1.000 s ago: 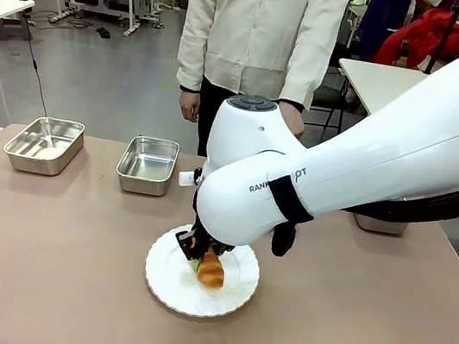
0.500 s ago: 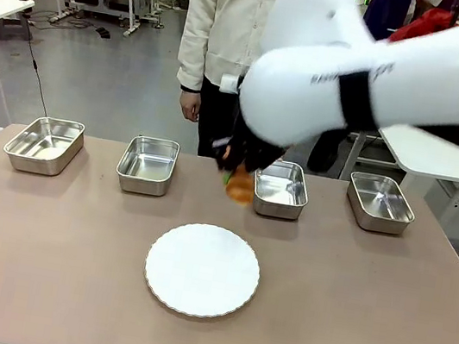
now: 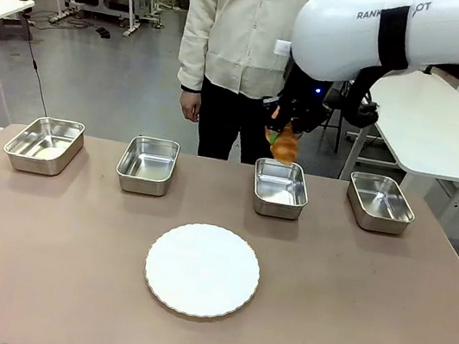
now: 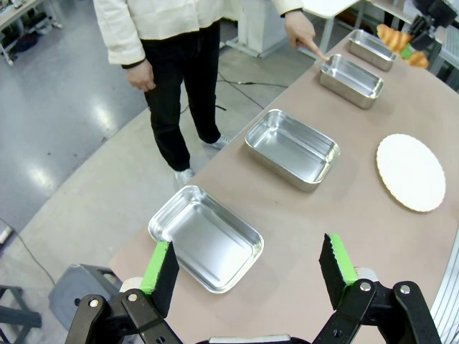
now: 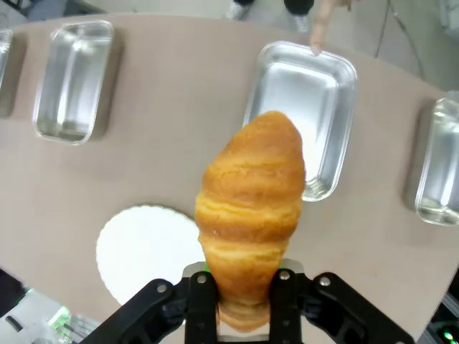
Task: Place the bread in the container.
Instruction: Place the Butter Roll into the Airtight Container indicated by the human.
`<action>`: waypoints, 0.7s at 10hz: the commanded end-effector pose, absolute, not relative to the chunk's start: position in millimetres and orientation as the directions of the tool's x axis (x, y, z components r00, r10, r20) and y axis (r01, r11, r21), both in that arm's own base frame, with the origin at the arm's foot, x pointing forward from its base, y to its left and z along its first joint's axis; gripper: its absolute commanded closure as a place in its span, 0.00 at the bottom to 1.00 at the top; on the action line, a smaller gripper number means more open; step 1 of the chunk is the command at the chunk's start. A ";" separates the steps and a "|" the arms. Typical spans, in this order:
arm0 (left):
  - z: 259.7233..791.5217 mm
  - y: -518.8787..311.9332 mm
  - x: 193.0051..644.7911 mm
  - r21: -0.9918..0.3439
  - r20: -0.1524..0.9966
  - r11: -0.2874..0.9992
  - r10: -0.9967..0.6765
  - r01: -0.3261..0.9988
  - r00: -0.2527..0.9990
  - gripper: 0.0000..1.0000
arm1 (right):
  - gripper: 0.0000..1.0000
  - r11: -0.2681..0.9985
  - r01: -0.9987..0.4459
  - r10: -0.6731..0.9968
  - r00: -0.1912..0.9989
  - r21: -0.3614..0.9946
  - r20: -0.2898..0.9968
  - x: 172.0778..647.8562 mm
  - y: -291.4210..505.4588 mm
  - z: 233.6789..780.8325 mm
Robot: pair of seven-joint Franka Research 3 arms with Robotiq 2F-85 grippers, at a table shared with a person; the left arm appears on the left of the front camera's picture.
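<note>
Right end effector clenched on the bread, held in the air above the third container from the left in a row of four along the far side of the bench; person's finger touching that tray's far rim; white plate bare near the middle; left end effector released, fingers spread, hovering to the left of the leftmost tray

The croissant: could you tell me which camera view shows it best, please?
The right wrist view: the croissant is large and sharp there, with its lower end pinched in the right gripper. The front view shows it small, hanging above a tray. The left wrist view shows it tiny, at the top right corner.
</note>
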State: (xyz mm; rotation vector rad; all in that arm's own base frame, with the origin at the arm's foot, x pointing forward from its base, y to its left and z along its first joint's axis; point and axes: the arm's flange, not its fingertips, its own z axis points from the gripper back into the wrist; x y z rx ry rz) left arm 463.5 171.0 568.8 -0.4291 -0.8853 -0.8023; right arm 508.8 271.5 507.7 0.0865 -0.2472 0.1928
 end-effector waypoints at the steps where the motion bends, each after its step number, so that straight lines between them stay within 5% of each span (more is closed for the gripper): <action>1: 570.0 170.6 460.8 -0.007 0.819 0.631 -0.441 0.776 0.367 0.00 | 0.74 0.976 -0.212 0.198 0.958 0.047 0.209 538.9 263.8 491.1; 7: 570.0 170.6 460.8 -0.007 0.819 0.631 -0.441 0.776 0.367 0.00 | 0.74 0.970 -0.218 0.205 0.971 0.105 0.122 594.1 235.2 402.1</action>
